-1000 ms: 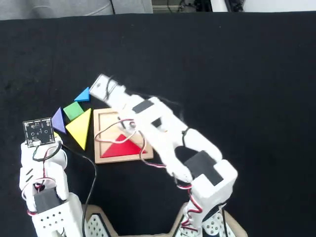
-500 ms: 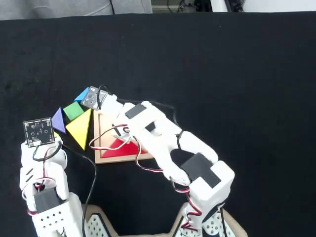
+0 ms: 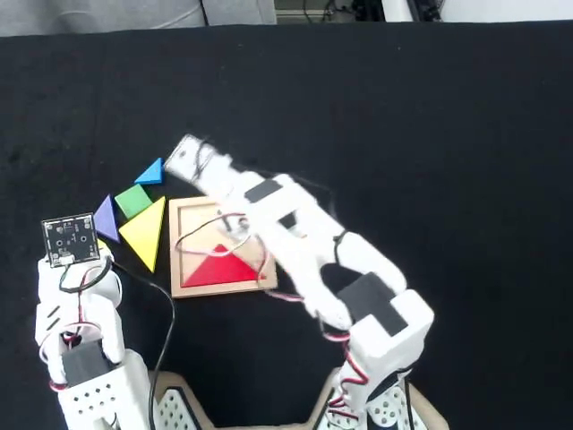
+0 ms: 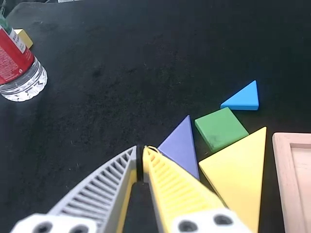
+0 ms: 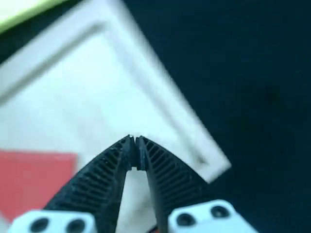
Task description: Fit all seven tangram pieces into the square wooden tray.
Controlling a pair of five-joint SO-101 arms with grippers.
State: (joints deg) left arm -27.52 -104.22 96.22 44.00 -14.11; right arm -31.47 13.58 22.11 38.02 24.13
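We've only got the red triangle (image 3: 219, 269) in the tray (image 3: 190, 219); four loose pieces (image 3: 148, 231) sit at its 9 o'clock. Left claw (image 4: 141, 151), right claw (image 5: 134, 141) pressed together.

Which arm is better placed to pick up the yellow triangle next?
Left, probably: its shut gripper sits close to the yellow triangle, while the right gripper, also shut, hangs over the tray.

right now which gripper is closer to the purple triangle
Left. The left gripper sits right beside the purple triangle, while the right gripper hovers over the wooden tray, farther off.
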